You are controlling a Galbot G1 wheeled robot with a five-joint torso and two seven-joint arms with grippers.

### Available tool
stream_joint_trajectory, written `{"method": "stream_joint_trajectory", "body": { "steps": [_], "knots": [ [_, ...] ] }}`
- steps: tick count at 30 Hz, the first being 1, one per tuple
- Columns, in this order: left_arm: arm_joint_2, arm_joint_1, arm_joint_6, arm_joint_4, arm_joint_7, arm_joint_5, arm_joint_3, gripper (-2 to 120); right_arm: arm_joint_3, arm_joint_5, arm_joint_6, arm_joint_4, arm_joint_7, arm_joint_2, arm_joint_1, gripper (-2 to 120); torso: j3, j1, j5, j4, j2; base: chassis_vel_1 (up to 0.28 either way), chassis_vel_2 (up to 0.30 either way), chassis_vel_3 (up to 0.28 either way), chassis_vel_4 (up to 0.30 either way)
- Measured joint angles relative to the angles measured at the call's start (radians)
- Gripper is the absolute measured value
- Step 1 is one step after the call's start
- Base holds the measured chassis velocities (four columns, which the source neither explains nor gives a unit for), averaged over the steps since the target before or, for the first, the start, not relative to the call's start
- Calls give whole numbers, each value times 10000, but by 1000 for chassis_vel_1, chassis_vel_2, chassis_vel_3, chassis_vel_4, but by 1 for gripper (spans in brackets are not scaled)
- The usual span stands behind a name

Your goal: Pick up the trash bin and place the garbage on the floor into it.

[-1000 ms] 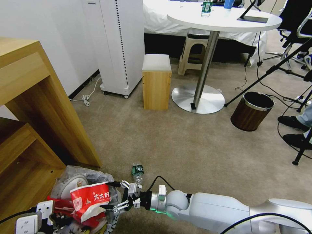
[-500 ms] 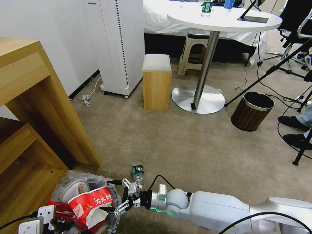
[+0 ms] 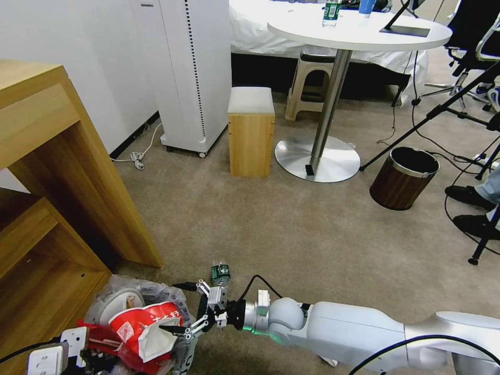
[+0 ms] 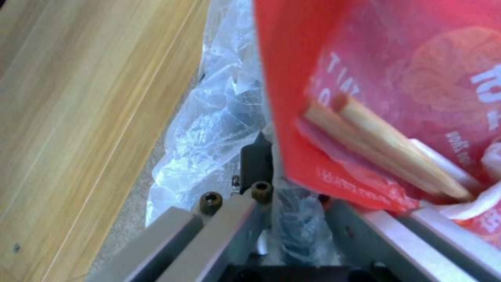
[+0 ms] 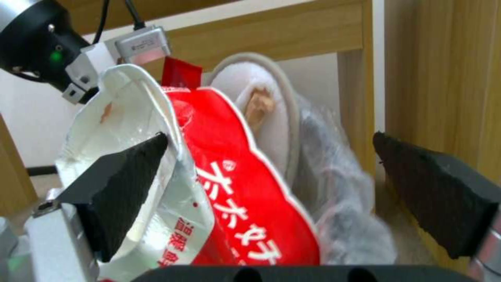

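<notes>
Red-and-white bowl: the crushed red-white paper bowl (image 3: 148,328) sits on top of the load in the trash bin (image 3: 179,299), its printed side facing up; in the right wrist view the same bowl (image 5: 229,184) stands between the two black fingertips.
Trash bin: at the lower left of the head view, beside the wooden cabinet (image 3: 62,172), its crinkly plastic liner (image 4: 209,129) bunched around the rim and packed with litter.
Right gripper: the right gripper (image 3: 185,307) reaches across from the robot's right to the bin's rim, fingers spread wide and clasping nothing; one fingertip (image 5: 130,172) lies against the bowl's white inside, the other stands clear near the cabinet.
Left gripper: the left gripper (image 4: 276,219) is at the bin's near edge, fingers closed on the bin's rim and liner.
Slipper: a white slipper (image 3: 117,304) lies in the bin behind the bowl, also seen from the right wrist (image 5: 261,113).
Wooden sticks: a pair of wooden sticks (image 4: 386,152) rests against red packaging in the left wrist view.
Bottle: a green-label bottle (image 3: 220,274) lies on the beige carpet (image 3: 291,229) just beyond the right gripper.
Background: a brown wood-grain bin (image 3: 403,177) stands well apart, near the round table (image 3: 359,31).
</notes>
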Motion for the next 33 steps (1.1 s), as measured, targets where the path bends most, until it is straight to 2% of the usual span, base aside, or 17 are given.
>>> {"method": "stream_joint_trajectory", "body": {
  "steps": [7,24,33],
  "knots": [
    [192,61,47,-24,-122,-321,-187,0,198,2,21,29,-113,-90,-50,100,0,0,0,-1,0,0,0,0,0],
    [43,223,166,-33,-343,-935,-409,0,-5,-289,102,335,-197,-189,193,100,0,0,0,0,0,0,0,0,0],
    [-33,131,24,-33,-292,-666,-367,0,988,-170,72,977,190,-493,495,100,0,0,1,1,0,0,0,0,0]
  ]
}}
